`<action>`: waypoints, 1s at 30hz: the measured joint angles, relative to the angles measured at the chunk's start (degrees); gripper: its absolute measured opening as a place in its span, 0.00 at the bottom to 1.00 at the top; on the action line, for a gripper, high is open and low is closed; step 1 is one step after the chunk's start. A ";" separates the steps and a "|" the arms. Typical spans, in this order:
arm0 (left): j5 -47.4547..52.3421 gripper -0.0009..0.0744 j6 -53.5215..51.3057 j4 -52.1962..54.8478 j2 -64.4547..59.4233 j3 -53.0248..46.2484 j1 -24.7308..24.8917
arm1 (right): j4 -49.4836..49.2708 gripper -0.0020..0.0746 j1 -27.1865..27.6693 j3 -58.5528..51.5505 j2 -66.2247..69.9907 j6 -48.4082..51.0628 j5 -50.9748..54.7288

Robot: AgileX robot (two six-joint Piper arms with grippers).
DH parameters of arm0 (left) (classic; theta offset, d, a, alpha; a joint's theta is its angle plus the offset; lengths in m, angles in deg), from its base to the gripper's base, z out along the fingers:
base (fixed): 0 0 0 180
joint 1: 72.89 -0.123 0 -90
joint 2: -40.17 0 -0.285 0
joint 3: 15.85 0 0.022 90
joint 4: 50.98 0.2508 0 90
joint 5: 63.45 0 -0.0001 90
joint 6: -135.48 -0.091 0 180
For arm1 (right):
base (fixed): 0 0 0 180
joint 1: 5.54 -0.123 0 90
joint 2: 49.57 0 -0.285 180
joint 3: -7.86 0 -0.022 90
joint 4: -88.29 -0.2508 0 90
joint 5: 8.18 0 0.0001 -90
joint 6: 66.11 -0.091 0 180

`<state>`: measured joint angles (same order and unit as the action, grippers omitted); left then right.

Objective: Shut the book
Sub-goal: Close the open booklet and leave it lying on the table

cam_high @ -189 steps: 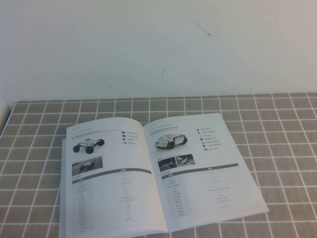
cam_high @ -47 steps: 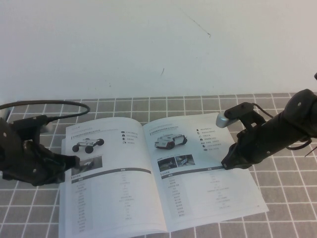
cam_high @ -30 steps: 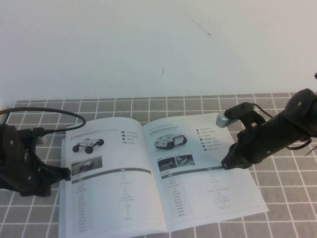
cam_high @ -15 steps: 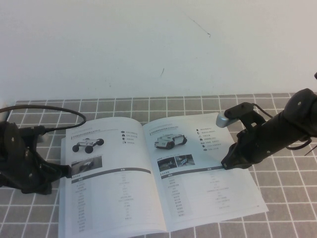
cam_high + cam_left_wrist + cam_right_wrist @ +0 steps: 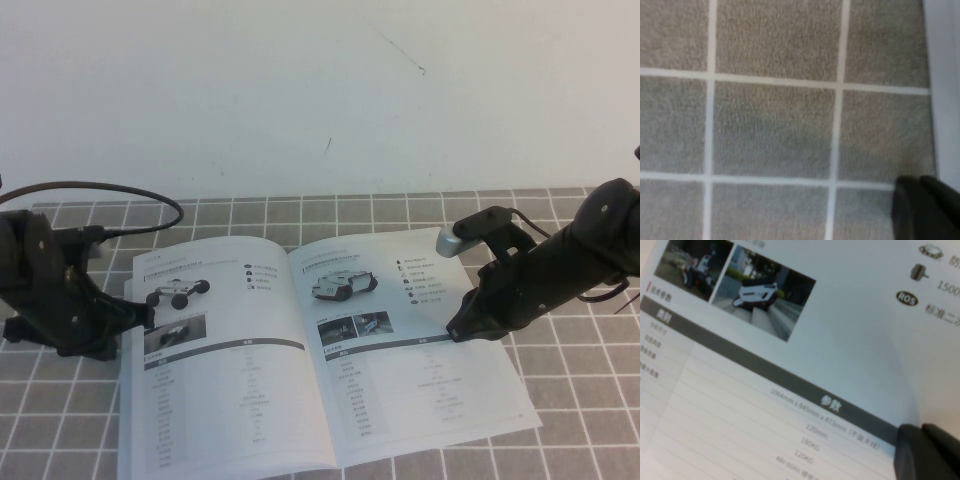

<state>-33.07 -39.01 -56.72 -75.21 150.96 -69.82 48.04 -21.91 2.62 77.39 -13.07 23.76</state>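
While the right gripper (image 5: pixel 457 330) stays down on the right page of the open book (image 5: pixel 300 360), fingers together, the left gripper (image 5: pixel 146 316) has closed in. The left page edge is now just beside its tips, which seem shut. Book unclosed; a lift under that edge looks next.

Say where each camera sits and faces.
High view: raised on robot's side, angled down at open book on tiled table; left tool at book's left edge, right tool over right page.
Left wrist view: faces tiles beside the book; left tool's tip shows.
Right wrist view: faces the right page; right tool's tip shows.
Shared: high and right wrist views show the page's photos.
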 joint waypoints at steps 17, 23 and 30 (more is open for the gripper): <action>-1.61 0.01 -12.37 -15.87 -1.86 1.17 -0.23 | 0.00 0.02 0.00 0.00 0.09 0.00 0.26; -1.41 0.01 -20.62 -27.60 -2.29 1.17 -0.23 | 0.00 0.02 0.00 0.00 0.09 0.00 0.26; 1.67 0.01 -38.00 -50.69 -2.29 1.17 -0.23 | 0.00 0.02 0.00 0.00 0.09 0.00 0.41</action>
<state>-31.39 -77.01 -107.41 -77.51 152.13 -70.05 48.04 -21.91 2.62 77.48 -13.07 24.17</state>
